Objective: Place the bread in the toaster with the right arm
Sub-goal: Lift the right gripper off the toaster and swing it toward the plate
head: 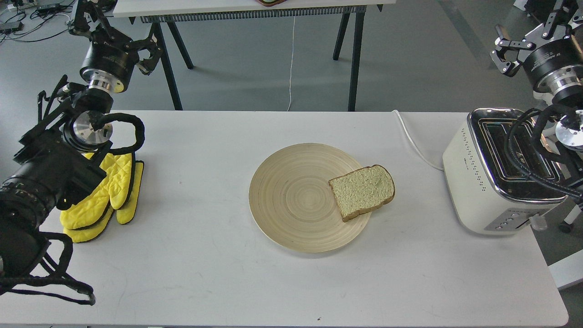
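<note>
1. Pale tan crumb with a thin brown crust: the bread (362,192), a single square-ish slice with a rounded top, lies flat on the right-hand part of the plate (291,214). Its rounded end points right and overhangs the plate's rim, above the table (205,273).
2. The plate is a round, shallow dish of light wood with concentric rings, set near the middle of the white table. Only the bread lies on it.
3. The toaster (483,187) is a cream-white box with a shiny chrome top, rows of small holes along its side and buttons on its near end. It stands at the table's right edge, well apart from the bread. Both slots face up; cables of the arm cross over them in this view.
4. The right gripper (501,51) hangs above and behind the toaster, off the table's far edge, its two black fingers spread with a visible gap between them and nothing in it. It is well apart from the bread.
5. The left gripper (148,53) is raised at far left, beyond the table's far edge; its fingers curve apart and carry nothing.
6. A pair of yellow quilted oven mitts (107,196) lies on the table's left side, partly covered by the left arm.
7. A white cord (414,141) runs across the table from behind the toaster towards the far edge.
</note>
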Controlling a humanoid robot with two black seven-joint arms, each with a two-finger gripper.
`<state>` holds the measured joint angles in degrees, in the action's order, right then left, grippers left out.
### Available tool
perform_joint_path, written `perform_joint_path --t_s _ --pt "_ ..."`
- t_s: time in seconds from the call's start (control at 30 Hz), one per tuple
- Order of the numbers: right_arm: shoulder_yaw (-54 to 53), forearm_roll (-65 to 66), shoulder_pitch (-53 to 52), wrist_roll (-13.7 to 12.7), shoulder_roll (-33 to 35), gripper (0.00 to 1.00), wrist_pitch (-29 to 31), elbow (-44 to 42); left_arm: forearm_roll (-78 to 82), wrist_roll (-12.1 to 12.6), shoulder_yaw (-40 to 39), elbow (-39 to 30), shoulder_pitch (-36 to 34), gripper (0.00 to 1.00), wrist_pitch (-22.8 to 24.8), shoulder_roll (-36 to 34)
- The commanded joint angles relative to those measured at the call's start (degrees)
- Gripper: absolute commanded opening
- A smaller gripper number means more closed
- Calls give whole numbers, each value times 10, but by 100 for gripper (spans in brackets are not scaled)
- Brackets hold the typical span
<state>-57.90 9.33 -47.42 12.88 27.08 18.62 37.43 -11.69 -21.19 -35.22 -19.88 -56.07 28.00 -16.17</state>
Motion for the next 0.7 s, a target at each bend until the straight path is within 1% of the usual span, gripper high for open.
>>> perform_joint_path --t_s 0.0,0.13,0.27,0.37,0.43,0.53,0.6,0.67 --pt "11 0 -1 0 1 100 2 4 0 -4 1 0 0 100 0 1" --pt "14 8 -1 1 1 100 -2 17 0 -8 1 2 0 100 0 -3" --pt "60 13 8 4 20 100 -16 91 0 -7 1 2 0 100 0 -2" --pt "108 56 16 5 76 100 -72 157 0 -8 1 2 0 100 0 -1" --pt "139 101 25 7 104 100 -115 219 0 -8 1 2 0 100 0 0" --pt "160 153 55 7 122 100 -154 294 0 -8 1 2 0 100 0 1" --pt "167 203 76 7 133 99 -174 326 0 -8 1 2 0 100 0 1" --pt "179 258 101 7 129 99 -189 354 0 -8 1 2 0 100 0 1"
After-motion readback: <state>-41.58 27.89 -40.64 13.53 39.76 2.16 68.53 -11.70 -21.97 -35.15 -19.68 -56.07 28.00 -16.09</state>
